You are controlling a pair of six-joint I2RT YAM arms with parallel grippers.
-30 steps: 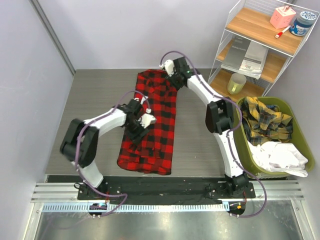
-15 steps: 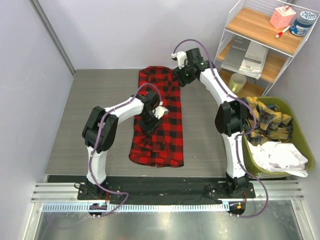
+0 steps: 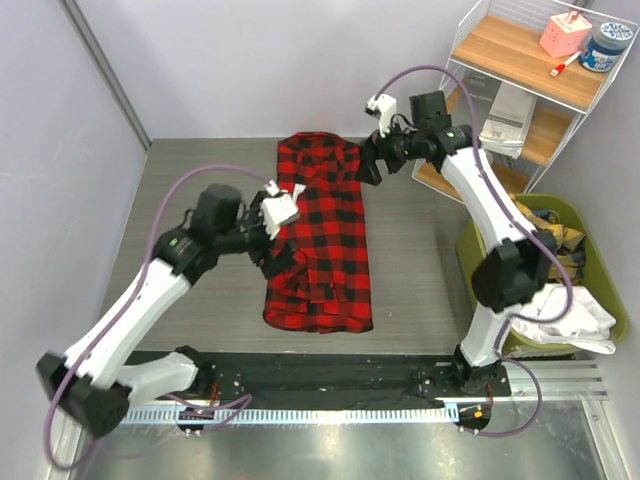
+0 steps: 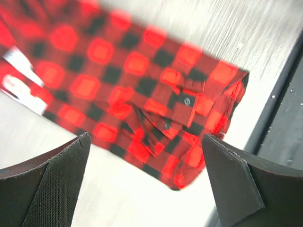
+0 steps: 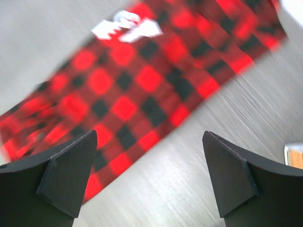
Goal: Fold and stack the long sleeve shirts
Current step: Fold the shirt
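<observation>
The red-and-black check shirt lies folded in a long strip on the bench, left of the green bin. The left fingers and right fingers stand wide, off the cloth they touched a second ago. Both wrist views show its white patch.

No words could be read. The white patch on the shirt was too blurry, and the jar label was too small.

White arms have black joints, purple cables, black fingers.
</observation>
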